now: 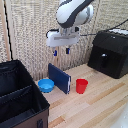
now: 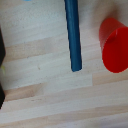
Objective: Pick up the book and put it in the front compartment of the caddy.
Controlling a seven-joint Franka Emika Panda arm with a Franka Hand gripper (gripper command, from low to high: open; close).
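Observation:
The book (image 1: 59, 77), thin with a dark blue cover, stands upright on its edge on the wooden table, between a blue bowl and a red cup. From the wrist view the book (image 2: 73, 35) shows as a narrow blue strip seen from above. My gripper (image 1: 61, 51) hangs well above the book, open, with nothing between its fingers. The caddy (image 1: 10, 67), a large black fabric bin with dividers, fills the exterior view's lower left. Its front compartment (image 1: 20, 111) is the section nearest the camera, and what it holds is hidden in the dark.
A small round blue bowl (image 1: 46, 85) sits between the book and the caddy. A red cup (image 1: 81, 86) (image 2: 114, 45) stands close on the book's other side. A black box-shaped appliance (image 1: 110, 52) sits at the exterior view's right. A slatted screen backs the table.

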